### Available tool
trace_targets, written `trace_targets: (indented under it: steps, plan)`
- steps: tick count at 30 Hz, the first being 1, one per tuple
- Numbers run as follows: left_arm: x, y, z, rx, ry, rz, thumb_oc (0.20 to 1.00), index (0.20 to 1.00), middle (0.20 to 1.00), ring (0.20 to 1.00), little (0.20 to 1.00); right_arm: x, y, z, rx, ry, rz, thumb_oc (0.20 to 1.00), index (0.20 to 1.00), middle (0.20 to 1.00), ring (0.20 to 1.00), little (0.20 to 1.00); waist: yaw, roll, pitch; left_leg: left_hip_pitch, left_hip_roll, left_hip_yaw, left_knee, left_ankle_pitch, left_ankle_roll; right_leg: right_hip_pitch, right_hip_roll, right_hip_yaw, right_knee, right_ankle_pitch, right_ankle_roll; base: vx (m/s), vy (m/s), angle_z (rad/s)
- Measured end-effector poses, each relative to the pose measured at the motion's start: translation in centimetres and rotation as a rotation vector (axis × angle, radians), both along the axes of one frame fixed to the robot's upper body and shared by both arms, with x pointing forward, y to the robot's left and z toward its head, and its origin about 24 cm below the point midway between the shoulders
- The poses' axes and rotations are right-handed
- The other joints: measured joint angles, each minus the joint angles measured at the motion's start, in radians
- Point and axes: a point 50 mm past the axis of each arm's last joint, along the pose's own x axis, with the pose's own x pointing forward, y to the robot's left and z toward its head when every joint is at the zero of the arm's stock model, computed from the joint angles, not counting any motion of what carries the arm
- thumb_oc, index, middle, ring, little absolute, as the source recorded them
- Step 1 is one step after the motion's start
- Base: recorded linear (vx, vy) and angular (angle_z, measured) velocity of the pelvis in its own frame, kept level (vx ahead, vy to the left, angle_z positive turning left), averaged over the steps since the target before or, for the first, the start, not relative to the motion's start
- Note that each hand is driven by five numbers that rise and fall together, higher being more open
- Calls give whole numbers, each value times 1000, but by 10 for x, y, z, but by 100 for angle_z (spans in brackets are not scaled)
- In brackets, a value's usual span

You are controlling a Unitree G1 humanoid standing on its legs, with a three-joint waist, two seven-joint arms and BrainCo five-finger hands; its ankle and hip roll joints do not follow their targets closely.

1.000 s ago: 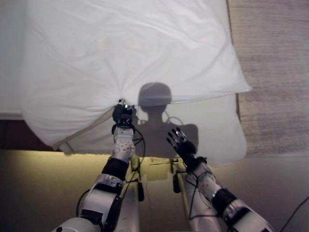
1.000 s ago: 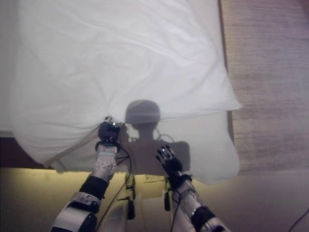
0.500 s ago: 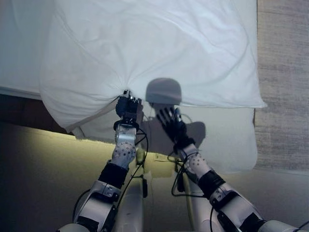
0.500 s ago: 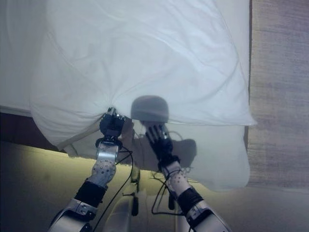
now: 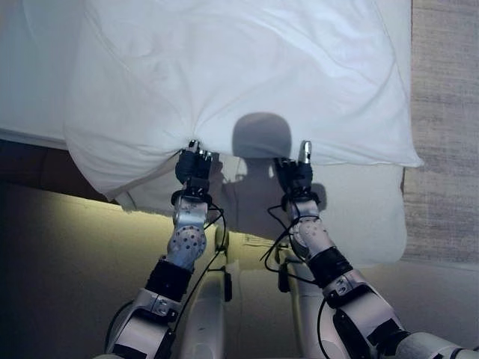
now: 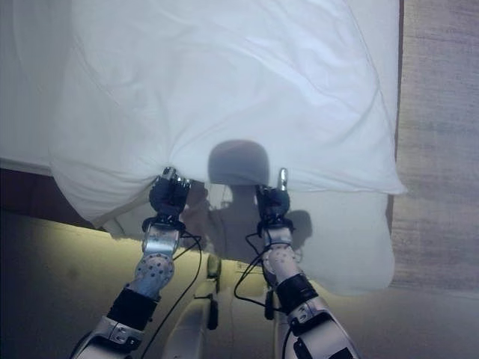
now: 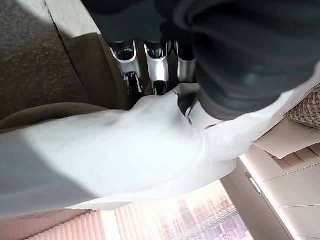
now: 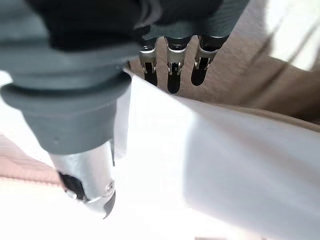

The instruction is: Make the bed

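A big white duvet (image 5: 247, 67) lies puffed over the bed, its near edge gathered into folds. My left hand (image 5: 193, 166) is shut on that edge; in the left wrist view the white cloth (image 7: 125, 145) bunches between its curled fingers (image 7: 155, 65) and thumb. My right hand (image 5: 296, 178) is at the same edge a little to the right, thumb pointing up. In the right wrist view the cloth's edge (image 8: 225, 150) lies between the straight fingers (image 8: 172, 60) and the raised thumb (image 8: 85, 175), which is not closed on it.
Under the duvet a white sheet (image 5: 352, 202) covers the mattress corner. Beige carpet (image 5: 445, 90) runs along the bed's right side. A dark gap (image 5: 30, 161) shows below the bed's left edge, with a lit pale surface (image 5: 75, 254) nearer me.
My right hand has gone forward from below the duvet, with its palm spread, up to the duvet's edge beside the left hand. The left hand keeps its hold. The camera has shifted.
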Motion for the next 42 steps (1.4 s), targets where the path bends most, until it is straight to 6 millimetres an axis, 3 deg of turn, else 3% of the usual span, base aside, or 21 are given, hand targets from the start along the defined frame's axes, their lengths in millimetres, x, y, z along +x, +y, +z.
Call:
trace_targets:
  steps: [7,12,17,30,37,40,41,42]
  plan:
    - [-9,16,-1,64,-5,8,200,200,200,200,200,28,-26,1,-57,227,-91,1000,1000,1000,1000,1000,6,1,0,-1,1,16,0,-1,0,-8,1,12,-1,1,0,5,11,-4]
    - [-13,17,1,60,-18,5,200,200,200,200,200,39,-49,28,-78,213,-160,1000,1000,1000,1000,1000,20,2,1,-10,6,24,0,-1,0,-17,5,15,-4,3,-2,5,5,-2]
    - [-16,18,3,74,-35,19,200,200,200,200,200,40,-55,30,-70,218,-175,1000,1000,1000,1000,1000,25,2,1,-14,9,25,0,-1,-1,-21,8,15,-4,3,-2,2,0,-1]
    - [-15,27,5,52,0,90,200,200,200,200,200,38,-91,33,-64,191,-265,1000,1000,1000,1000,1000,19,1,3,-17,9,28,8,-3,-3,-36,11,30,15,3,-1,1,-2,-2]
    - [-16,29,7,72,-16,116,200,200,200,200,200,32,-127,33,-86,177,-345,1000,1000,1000,1000,1000,21,1,3,-21,10,31,5,-5,-5,-43,12,33,14,3,-1,0,0,0]
    - [-16,32,8,66,-18,126,200,200,200,200,200,31,-130,34,-90,171,-353,1000,1000,1000,1000,1000,18,1,3,-21,11,35,4,-5,-5,-44,13,34,14,3,-1,-3,-7,-1]
    - [-16,34,9,61,-21,137,200,200,200,200,200,31,-130,34,-91,166,-352,573,573,573,573,573,16,1,3,-21,12,39,4,-5,-5,-45,14,35,14,3,-1,0,0,0]
    - [-16,35,9,59,-22,141,200,200,200,200,200,31,-130,34,-91,163,-351,360,360,360,360,360,12,1,3,-21,13,41,3,-5,-5,-47,15,37,14,3,-1,0,0,0]
